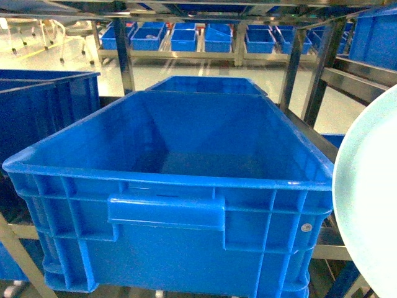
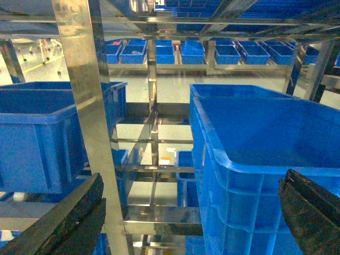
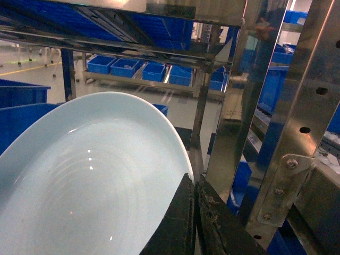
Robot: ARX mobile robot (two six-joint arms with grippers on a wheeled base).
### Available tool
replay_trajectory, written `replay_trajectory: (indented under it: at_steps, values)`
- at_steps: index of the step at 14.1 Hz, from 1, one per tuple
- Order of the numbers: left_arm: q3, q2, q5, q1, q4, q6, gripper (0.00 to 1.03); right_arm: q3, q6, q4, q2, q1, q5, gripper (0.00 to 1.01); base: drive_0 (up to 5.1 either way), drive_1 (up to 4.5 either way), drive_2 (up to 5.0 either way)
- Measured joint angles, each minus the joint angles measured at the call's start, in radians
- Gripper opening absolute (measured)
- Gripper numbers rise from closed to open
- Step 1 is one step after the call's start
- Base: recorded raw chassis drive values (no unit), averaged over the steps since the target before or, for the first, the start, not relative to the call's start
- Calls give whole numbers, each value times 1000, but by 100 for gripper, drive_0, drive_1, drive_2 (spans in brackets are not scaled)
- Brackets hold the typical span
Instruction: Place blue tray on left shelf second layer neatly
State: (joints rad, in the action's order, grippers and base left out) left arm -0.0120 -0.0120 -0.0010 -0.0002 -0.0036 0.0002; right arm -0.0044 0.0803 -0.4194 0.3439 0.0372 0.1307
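Note:
The pale blue tray (image 3: 90, 175) fills the left of the right wrist view, tilted on edge. My right gripper (image 3: 194, 183) is shut on its rim, both dark fingers pinched against the edge. In the head view the blue tray (image 1: 366, 198) shows only as a pale curved disc at the right border, beside the big crate. The left shelf (image 2: 85, 106) is a shiny steel rack with perforated uprights. My left gripper (image 2: 191, 212) is open, its dark fingers (image 2: 64, 220) wide apart at the frame's lower corners, holding nothing, facing the rack.
A large deep blue crate (image 1: 180, 186) sits on the rack tier straight ahead, a second one (image 1: 208, 85) behind it. Another dark-blue crate (image 2: 37, 133) stands left of the upright. A perforated steel upright (image 3: 297, 133) is close to the right gripper. Rows of small blue bins (image 1: 186, 38) line the far racks.

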Motion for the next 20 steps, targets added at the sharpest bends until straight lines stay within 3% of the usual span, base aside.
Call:
replay_trajectory:
  at_steps: [17, 20]
  values:
    - [0, 0, 0, 0, 0, 0, 98, 0, -1, -4, 1, 2, 1, 2, 0, 0, 0]
    - [0, 0, 0, 0, 0, 0, 98, 0, 0, -99, 79, -23, -5, 2, 0, 0, 0]
